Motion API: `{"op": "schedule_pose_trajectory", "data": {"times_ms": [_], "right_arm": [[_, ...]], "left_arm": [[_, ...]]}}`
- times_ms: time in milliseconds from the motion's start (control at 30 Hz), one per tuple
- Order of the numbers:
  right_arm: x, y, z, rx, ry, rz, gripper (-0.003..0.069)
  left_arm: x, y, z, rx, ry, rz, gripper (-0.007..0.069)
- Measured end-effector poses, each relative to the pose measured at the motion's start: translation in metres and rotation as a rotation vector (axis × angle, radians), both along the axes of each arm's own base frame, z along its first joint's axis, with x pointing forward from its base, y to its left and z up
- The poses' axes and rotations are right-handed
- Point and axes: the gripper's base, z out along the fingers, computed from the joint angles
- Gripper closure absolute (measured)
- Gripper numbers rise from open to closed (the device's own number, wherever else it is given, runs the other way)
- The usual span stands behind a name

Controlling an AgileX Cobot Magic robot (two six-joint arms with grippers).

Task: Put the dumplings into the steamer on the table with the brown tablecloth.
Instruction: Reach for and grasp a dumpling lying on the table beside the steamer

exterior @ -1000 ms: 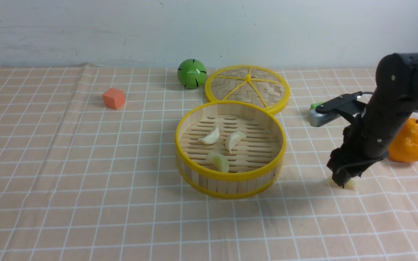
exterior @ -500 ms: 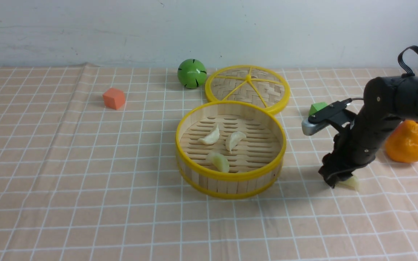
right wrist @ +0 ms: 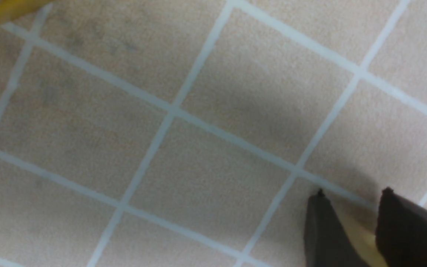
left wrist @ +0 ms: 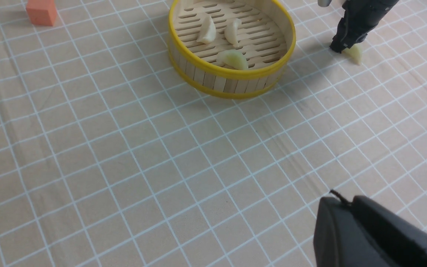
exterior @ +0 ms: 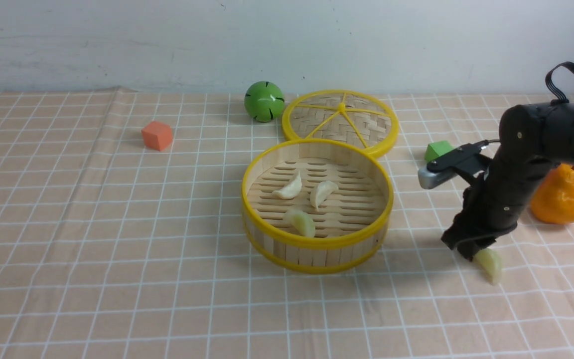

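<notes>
Only one pale yellowish crescent dumpling [exterior: 490, 264] outside the yellow-rimmed steamer [exterior: 317, 243], loose between the right jaws; left jaws together.

Matt tablecloth [exterior: 117, 224], bamboo steamer [exterior: 317, 255] w/ glossy rims.

The right arm [exterior: 526, 164] is black, round and thick like a pipe, with tiny pale screws [exterior: 519, 134] in it. A thin black cable [exterior: 563, 80] makes a loop far up from the right gripper [exterior: 472, 252]. A grey box [exterior: 431, 178] on a black holder sticks out just above that gripper. Its fingers [right wrist: 324, 230] are dark and pointed. The left gripper [left wrist: 348, 207] is dark grey with rounded edges.
</notes>
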Motion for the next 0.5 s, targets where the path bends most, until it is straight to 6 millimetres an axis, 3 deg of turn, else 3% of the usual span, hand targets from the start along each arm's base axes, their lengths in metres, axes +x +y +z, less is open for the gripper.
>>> {"op": "schedule_pose_trajectory", "data": {"times_ms": [33,100,167,267,367,500], "right_arm": [[-0.001,0.0,0.0,-0.002,0.023,-0.013,0.0354],[-0.002,-0.001,0.002,-0.008,0.04,-0.023,0.0284],[-0.001,-0.001,0.01,-0.012,0.06,-0.048,0.0137],[-0.004,-0.002,0.024,-0.008,0.08,-0.088,0.0025],[-0.013,-0.003,0.036,-0.01,0.108,-0.116,-0.0013],[-0.021,-0.004,0.032,-0.015,0.137,-0.125,0.0014]], "left_arm": [[0.0,0.0,0.0,0.0,0.0,0.0,0.0586],[0.0,0.0,0.0,0.0,0.0,0.0,0.0586],[0.0,0.0,0.0,0.0,0.0,0.0,0.0586],[0.0,0.0,0.0,0.0,0.0,0.0,0.0586],[0.0,0.0,0.0,0.0,0.0,0.0,0.0586],[0.0,0.0,0.0,0.0,0.0,0.0,0.0586]]}}
